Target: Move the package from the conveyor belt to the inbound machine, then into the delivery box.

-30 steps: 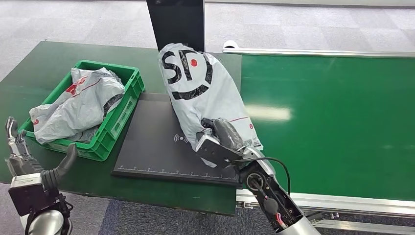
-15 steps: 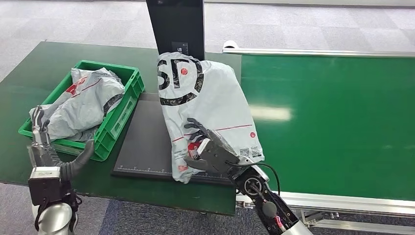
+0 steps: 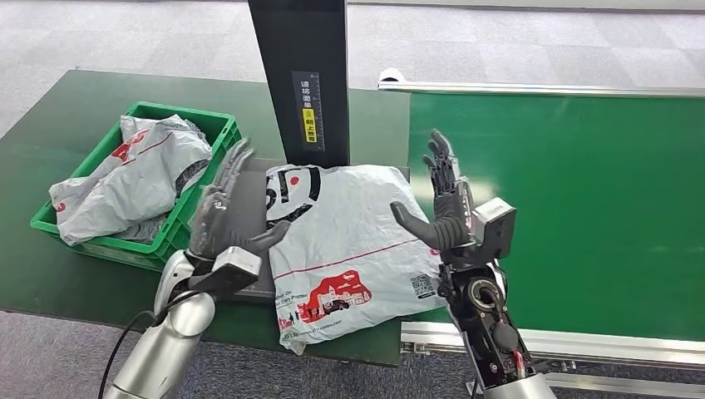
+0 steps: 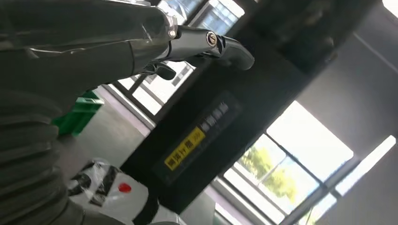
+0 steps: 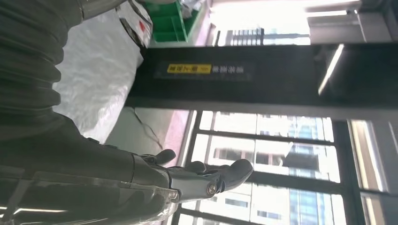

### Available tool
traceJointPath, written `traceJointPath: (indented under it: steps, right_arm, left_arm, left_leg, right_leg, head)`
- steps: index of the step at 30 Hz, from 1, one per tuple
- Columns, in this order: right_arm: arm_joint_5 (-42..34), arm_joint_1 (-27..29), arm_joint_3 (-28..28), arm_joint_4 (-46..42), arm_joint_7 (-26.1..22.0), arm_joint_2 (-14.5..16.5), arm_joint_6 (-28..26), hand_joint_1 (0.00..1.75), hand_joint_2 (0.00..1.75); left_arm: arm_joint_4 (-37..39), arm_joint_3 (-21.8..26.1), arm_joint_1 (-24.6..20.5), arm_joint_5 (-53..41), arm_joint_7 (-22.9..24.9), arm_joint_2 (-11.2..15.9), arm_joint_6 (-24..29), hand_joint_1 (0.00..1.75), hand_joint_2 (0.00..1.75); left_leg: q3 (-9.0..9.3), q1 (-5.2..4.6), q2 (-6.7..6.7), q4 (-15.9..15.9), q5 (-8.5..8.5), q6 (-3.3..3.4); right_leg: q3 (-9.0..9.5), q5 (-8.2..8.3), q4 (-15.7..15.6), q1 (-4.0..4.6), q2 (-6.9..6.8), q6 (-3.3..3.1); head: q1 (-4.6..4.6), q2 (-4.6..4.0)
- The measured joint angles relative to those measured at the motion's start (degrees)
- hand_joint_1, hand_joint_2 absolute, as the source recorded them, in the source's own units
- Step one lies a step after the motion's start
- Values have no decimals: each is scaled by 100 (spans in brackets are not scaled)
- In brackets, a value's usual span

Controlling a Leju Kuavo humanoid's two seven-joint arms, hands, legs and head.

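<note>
Your right hand (image 3: 445,212) has let go of the package (image 3: 349,249), and the package now lies flat on the black inbound machine (image 3: 249,208) instead of standing up in your grip. Part of it hangs over the front edge of the bench (image 3: 50,274). Your left hand (image 3: 220,216) has come up from the side and now hovers just beside the left edge of the package, fingers apart and holding nothing. Your right hand is raised beside the right edge of the package, fingers spread and pointing up, holding nothing too. Behind the package you see the machine's black post (image 3: 303,79) with a yellow label. The green delivery box (image 3: 195,212) sits to the left with other grey bags (image 3: 133,179) inside. The green conveyor belt (image 3: 574,199) is on the right.
</note>
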Motion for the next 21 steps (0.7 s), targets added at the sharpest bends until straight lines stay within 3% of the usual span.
traceJointPath:
  steps: [5, 12, 21]
  right_arm:
    - [2, 279, -401, -401, -39, -19, -87, 0, 175]
    - [130, 800, -715, -777, -36, -1, -8, 0, 175]
    - [138, 1155, -756, -876, 119, 130, 125, 0, 175]
  left_arm:
    - [1092, -824, -736, -480, 291, -66, -454, 0, 175]
    - [3408, -1820, -1862, -1158, 423, -571, -741, 0, 175]
    - [5204, -2449, -2523, -1551, 1213, -1178, -1206, 3, 175]
  left_leg:
    - [1, -3, 5, 1, 0, 0]
    - [0, -3, 4, 2, 0, 2]
    - [1, -3, 0, 0, -1, 2]
  right_leg:
    - [-1, 2, -1, -3, 1, 0]
    - [3, 3, -1, -3, -1, 1]
    - [8, 2, -1, -2, -3, 1]
  head:
    - [-1, 0]
    - [-1, 0]
    - [-2, 0]
